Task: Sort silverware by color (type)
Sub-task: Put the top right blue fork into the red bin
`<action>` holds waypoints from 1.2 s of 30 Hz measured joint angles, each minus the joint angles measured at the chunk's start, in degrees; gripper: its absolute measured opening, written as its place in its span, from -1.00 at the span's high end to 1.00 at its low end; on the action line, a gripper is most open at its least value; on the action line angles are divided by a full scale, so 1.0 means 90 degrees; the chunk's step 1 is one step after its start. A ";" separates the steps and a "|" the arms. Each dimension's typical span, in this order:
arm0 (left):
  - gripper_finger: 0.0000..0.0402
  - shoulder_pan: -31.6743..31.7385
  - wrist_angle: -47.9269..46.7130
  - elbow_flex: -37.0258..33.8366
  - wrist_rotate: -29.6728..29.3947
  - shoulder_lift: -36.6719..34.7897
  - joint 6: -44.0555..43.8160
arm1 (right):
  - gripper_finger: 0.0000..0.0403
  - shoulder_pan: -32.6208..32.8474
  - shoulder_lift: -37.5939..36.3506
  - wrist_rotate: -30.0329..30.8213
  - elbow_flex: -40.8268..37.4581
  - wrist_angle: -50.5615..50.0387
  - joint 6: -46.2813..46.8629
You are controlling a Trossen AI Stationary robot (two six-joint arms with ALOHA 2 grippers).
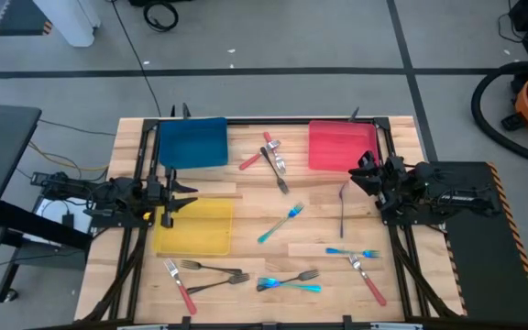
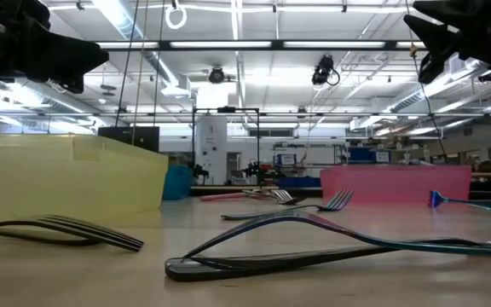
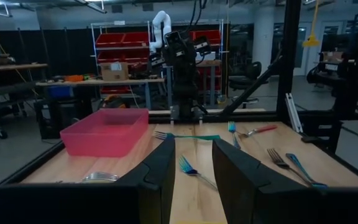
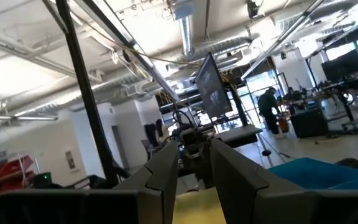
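Silverware lies scattered on the wooden table. A red-handled fork (image 1: 251,161) and a dark fork (image 1: 277,172) lie between the blue and red trays. A teal fork (image 1: 280,223) lies mid-table and a dark fork (image 1: 342,209) to its right. More red, dark and blue forks (image 1: 287,284) lie along the near edge. My left gripper (image 1: 189,194) (image 3: 193,168) hovers open at the yellow tray's far edge. My right gripper (image 1: 359,174) (image 4: 194,168) hovers open by the red tray's near right corner, tipped upward. Both hold nothing.
A blue tray (image 1: 192,142) sits far left, a red tray (image 1: 340,145) far right and a yellow tray (image 1: 193,226) near left. Black frame rails (image 1: 246,120) run along the table's far and side edges. Bare wood shows mid-table between the forks.
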 joint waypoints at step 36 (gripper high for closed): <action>0.47 0.0000 0.0670 0.0000 -0.0624 -0.0002 0.0940 | 0.28 0.0000 0.0392 0.0503 -0.0001 -0.0296 -0.2062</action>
